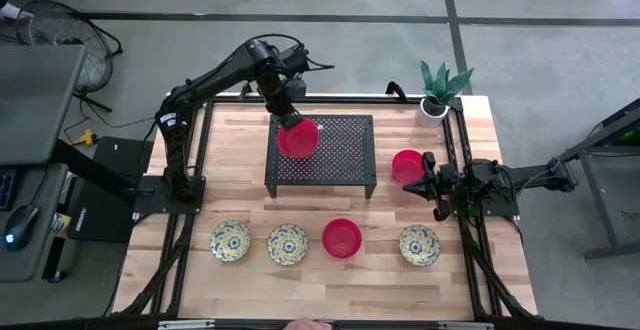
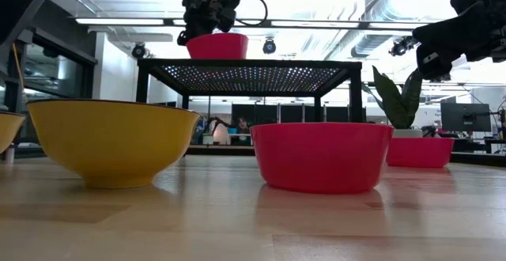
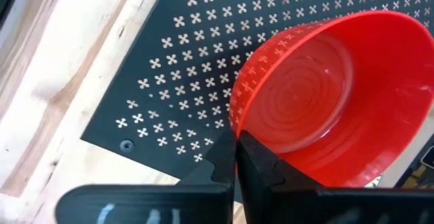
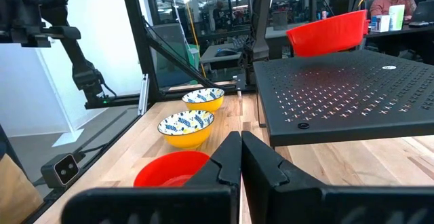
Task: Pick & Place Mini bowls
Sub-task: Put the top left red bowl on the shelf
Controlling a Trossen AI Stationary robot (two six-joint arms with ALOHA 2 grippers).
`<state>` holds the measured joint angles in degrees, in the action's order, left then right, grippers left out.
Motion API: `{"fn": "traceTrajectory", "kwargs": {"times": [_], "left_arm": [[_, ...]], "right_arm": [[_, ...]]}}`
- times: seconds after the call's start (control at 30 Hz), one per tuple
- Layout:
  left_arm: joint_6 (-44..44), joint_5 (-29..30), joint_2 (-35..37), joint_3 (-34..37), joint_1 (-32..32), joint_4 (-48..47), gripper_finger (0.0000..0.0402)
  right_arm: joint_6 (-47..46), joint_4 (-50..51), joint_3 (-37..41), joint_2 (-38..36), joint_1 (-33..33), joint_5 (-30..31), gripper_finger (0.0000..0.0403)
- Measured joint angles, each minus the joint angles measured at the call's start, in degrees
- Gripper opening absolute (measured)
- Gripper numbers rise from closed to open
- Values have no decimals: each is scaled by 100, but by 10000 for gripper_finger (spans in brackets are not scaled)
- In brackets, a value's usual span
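- The left hand [image 1: 290,118] is closed on the rim of a red bowl [image 1: 298,138], which is held tilted over the black perforated rack [image 1: 350,155], at its corner nearest the left arm.
- Only a thin stretch of rim is pinched between the fingers [image 3: 254,163]; the bowl could slip or swing if it is released before its base sits flat on the rack.
- With the bowl so near the rack's edge, a careless release could tip it off onto the tabletop [image 1: 250,140].
- The right hand [image 1: 428,182] is shut with nothing held, hovering just beside a second red bowl [image 1: 406,165]; that bowl could be nudged if the hand drops without opening.
- A third red bowl [image 1: 342,237] sits in the front row with three patterned yellow bowls [image 1: 230,240], [image 1: 288,243], [image 1: 419,245].
- Whether the held bowl's base touches the rack cannot be told for certain.
- In the right wrist view the front-row red bowl is partly hidden behind the hand.
- The potted plant [image 1: 437,95] stands at the far corner, well apart from both hands.
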<state>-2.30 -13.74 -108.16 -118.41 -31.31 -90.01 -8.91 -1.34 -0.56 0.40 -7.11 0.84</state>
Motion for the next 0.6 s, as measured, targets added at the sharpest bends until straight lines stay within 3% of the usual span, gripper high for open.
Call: {"fn": "traceTrajectory", "kwargs": {"times": [0.6], "left_arm": [[417,-215,0,4,-109,1,9]], "right_arm": [[-1,0,0,0,1,0,0]]}}
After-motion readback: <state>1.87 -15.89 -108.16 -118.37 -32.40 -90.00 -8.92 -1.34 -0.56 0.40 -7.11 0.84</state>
